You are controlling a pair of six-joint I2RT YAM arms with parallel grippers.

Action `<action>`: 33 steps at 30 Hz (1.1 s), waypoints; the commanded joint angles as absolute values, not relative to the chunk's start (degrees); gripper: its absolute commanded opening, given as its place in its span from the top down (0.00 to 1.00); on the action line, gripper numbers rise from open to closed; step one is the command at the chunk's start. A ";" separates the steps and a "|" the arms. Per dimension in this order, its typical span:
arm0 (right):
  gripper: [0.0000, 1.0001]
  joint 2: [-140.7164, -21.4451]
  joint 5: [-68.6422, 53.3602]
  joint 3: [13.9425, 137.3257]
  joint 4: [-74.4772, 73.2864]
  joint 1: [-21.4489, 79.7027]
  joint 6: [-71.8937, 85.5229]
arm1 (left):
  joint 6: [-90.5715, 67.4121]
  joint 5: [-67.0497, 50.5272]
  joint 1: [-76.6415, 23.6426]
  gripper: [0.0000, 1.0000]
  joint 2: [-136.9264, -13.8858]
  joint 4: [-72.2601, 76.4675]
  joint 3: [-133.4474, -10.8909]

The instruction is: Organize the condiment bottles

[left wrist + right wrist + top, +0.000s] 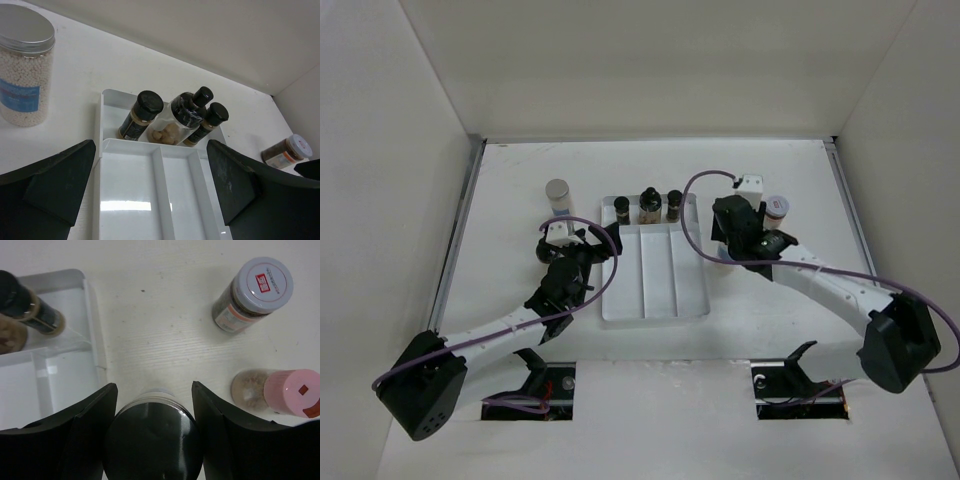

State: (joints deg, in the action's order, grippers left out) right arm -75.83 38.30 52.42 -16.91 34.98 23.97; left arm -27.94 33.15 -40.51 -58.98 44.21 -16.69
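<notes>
Flanking a black-capped bottle point(152, 440), right hand point(154, 390) at its cap, grip unclear, left hand point(151, 150) spread open

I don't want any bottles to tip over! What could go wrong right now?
The right gripper straddles a black-capped bottle; a loose pinch could let it slip or tip. The pink-capped bottle sits close beside the gripper and might get bumped. The far end of the tray already looks crowded.
</notes>
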 commanded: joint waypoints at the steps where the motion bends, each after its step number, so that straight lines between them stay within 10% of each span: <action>1: 0.51 -72.33 41.75 59.66 -13.45 39.75 22.50 | -28.39 32.70 -40.21 0.04 -58.80 46.23 -17.23; 28: 0.48 -102.83 32.96 75.50 6.24 49.88 18.28 | -28.13 33.66 -38.01 0.04 -55.99 45.44 -16.35; 33: 0.19 -101.78 32.70 74.71 6.51 50.14 18.11 | -27.86 35.15 -38.27 0.04 -53.88 41.85 -18.19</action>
